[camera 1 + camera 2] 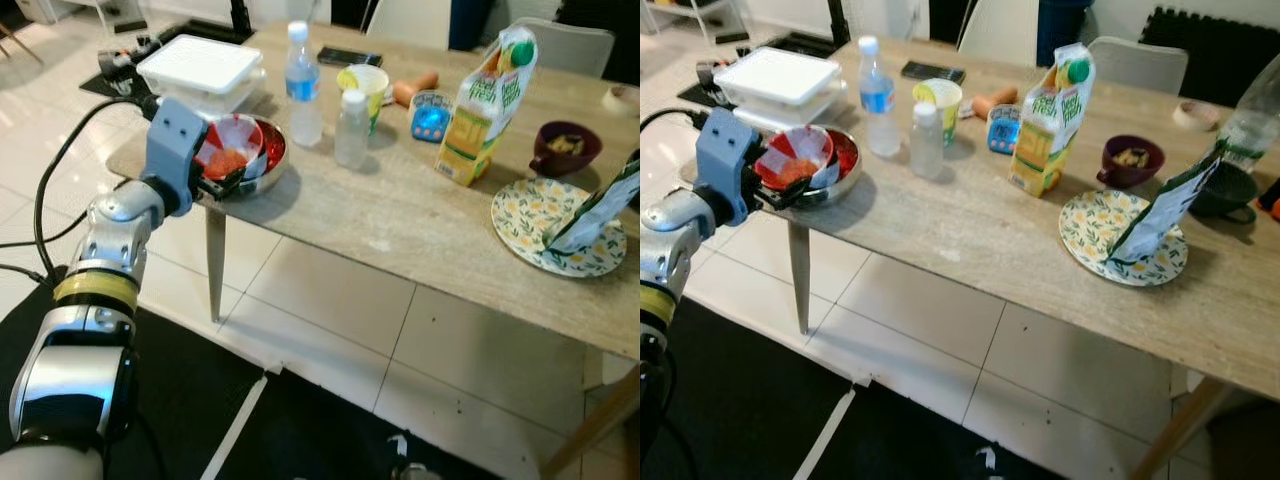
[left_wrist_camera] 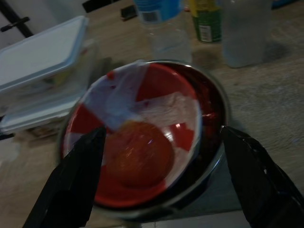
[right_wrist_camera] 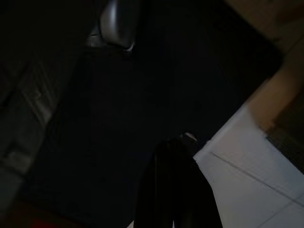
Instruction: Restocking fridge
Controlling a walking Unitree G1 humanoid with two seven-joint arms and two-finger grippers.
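Observation:
A metal bowl stands at the table's near left corner, holding a smaller red-and-white bowl with a round orange-red item in it. My left gripper is at the bowl's near rim. In the left wrist view it is open, with one black finger on each side of the bowl; I cannot tell whether they touch it. A water bottle, a small clear bottle, a yellow cup and a juice carton stand behind. My right gripper hangs shut over dark floor.
A stack of white lidded containers sits just behind the bowl. Farther right are a blue gadget, a dark mug and a floral plate with a bag on it. The wooden table stands over white tiles and a black mat.

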